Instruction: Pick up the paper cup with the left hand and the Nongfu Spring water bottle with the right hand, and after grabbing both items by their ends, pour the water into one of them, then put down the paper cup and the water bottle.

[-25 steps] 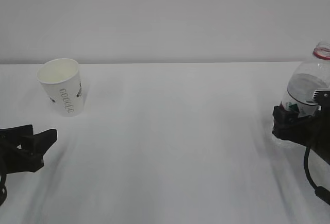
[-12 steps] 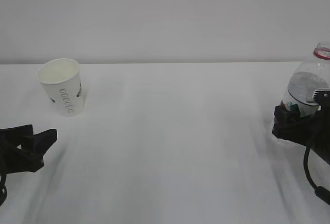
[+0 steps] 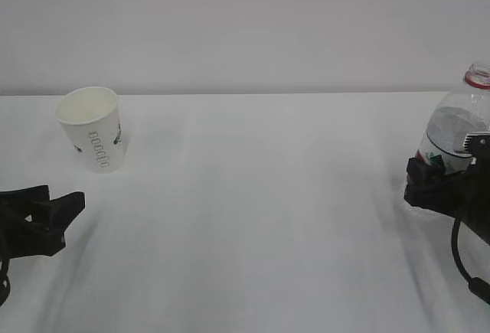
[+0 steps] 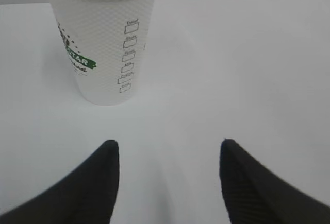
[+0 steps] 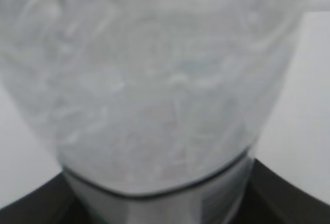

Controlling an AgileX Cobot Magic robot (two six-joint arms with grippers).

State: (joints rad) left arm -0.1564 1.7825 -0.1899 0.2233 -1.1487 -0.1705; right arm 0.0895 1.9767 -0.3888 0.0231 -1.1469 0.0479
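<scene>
Two grippers: my left gripper (image 4: 167, 183) gapes short of the paper cup (image 4: 103, 38). My right gripper (image 3: 436, 187) clasps the water bottle (image 3: 455, 130), its base hidden.

At the right edge of the frame, the black right pincer (image 3: 438, 187) has narrowed around the clear plastic water bottle with red neck ring (image 3: 458, 130) (a slight closing), the bottle shifting marginally.
</scene>
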